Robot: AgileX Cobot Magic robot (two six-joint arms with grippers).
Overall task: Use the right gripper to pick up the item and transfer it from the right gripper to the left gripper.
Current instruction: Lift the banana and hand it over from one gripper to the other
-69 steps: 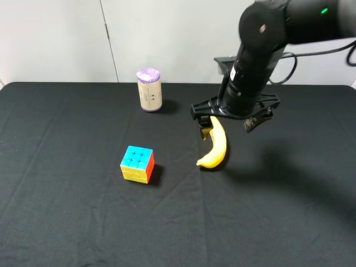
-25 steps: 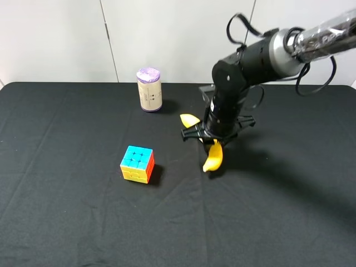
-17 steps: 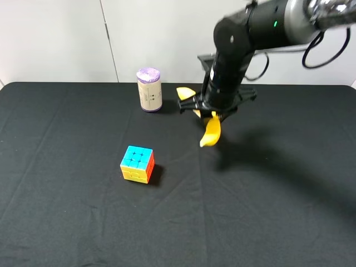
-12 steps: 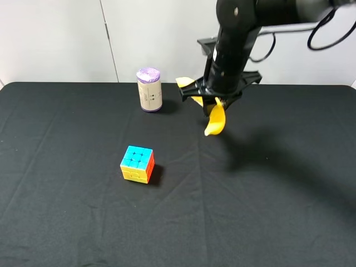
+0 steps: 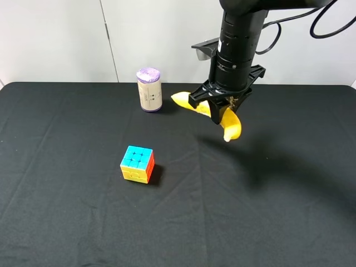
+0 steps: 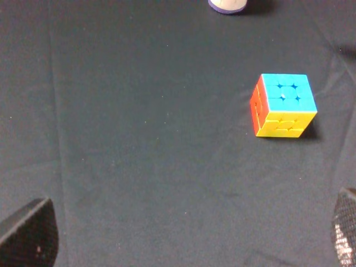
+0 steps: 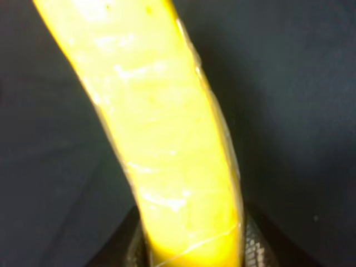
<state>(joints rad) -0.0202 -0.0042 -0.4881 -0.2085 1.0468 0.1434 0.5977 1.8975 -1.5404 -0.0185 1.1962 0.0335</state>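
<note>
The right end effector holds the banana clear of the black desk, its fingers clamped on the fruit somewhere near mid-length, though the claw hides the exact spot. Moments earlier the banana lay on the cloth beneath this arm; it has since been lifted, carried toward the rear of the desk and swung round, so that one end now points toward the purple-topped cylinder and the other droops to the right. The right wrist view shows the yellow peel filling the frame, with the dark cloth well below it.

By the look of things the pick-up is done and only the handover remains. The left end effector is out of the high camera's sight; its own wrist view shows the fingers standing wide apart with nothing between them, above the left part of the desk, looking down on the puzzle cube and the base of the cylinder.

Counted: one banana, one multicoloured cube, one cylinder, two arms, of which the overhead view shows one.
</note>
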